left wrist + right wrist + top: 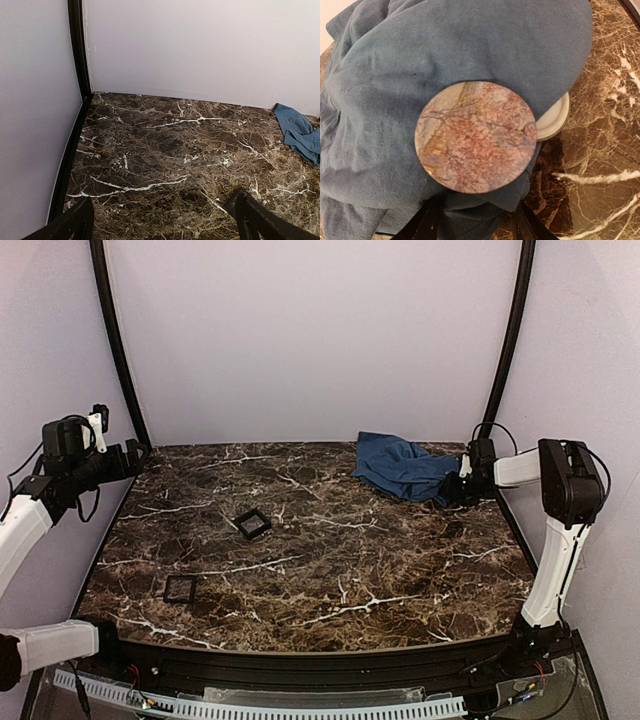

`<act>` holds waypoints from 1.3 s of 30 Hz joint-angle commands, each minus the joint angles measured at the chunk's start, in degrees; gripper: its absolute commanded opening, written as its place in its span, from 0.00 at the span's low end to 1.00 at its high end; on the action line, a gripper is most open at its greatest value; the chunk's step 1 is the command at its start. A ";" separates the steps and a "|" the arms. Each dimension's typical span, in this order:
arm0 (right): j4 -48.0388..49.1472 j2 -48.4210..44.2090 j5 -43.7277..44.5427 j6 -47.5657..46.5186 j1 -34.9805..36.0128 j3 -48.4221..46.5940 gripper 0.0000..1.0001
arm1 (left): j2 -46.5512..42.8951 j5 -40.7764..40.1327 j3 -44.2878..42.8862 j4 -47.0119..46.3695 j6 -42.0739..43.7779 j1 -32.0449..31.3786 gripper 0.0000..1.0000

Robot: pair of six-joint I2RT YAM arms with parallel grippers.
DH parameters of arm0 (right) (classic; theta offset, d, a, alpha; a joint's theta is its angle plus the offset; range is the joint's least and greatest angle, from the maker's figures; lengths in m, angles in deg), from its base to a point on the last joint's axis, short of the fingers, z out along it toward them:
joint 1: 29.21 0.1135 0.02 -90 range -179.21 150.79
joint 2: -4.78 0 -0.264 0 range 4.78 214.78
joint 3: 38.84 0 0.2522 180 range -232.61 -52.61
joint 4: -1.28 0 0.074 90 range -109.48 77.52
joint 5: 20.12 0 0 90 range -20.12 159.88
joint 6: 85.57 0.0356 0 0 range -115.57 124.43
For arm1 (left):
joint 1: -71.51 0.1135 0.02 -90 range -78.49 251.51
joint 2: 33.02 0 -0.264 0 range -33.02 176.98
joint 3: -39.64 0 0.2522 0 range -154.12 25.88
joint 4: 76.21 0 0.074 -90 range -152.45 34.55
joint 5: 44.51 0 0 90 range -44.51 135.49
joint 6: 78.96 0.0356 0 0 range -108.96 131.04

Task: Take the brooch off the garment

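At far-right corner, brooch (475, 137) sits face-up on cloth (395, 100), dead ahead of right gripper (477, 227), just past its tips. Jaws half-spread, straddling the cloth's edge, nothing visibly pinched. Disc is round, so no axis to align. Left gripper (160, 220) spread wide, empty, well apart on the left side. Right arm's job, I'd say.

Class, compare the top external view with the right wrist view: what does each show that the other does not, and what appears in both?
Only the top external view shows the two black square trays. Only the right wrist view shows a round, pink-veined disc lying on the cloth and a pale rim poking out under the cloth's edge, probably parts of the brooch. Both show the blue cloth and the marble table.
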 commanded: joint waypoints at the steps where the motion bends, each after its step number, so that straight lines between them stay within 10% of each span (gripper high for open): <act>1: 0.23 1.25 -1.39 0.46 -0.18 -0.91 0.39 | 0.17 0.39 0.68 -0.23 0.04 -0.06 1.00; 7: 1.82 -2.51 -4.27 1.35 -0.20 1.09 0.00 | 0.40 1.66 0.77 -0.38 0.00 -0.06 1.00; 24: -2.65 -49.28 -4.69 -0.16 16.26 18.66 0.00 | -3.09 12.90 4.49 -8.11 -2.80 -11.20 1.00; 39: -6.11 -45.33 -19.44 1.23 27.91 -3.95 0.00 | 15.15 6.81 -2.97 -23.28 -1.00 -41.73 1.00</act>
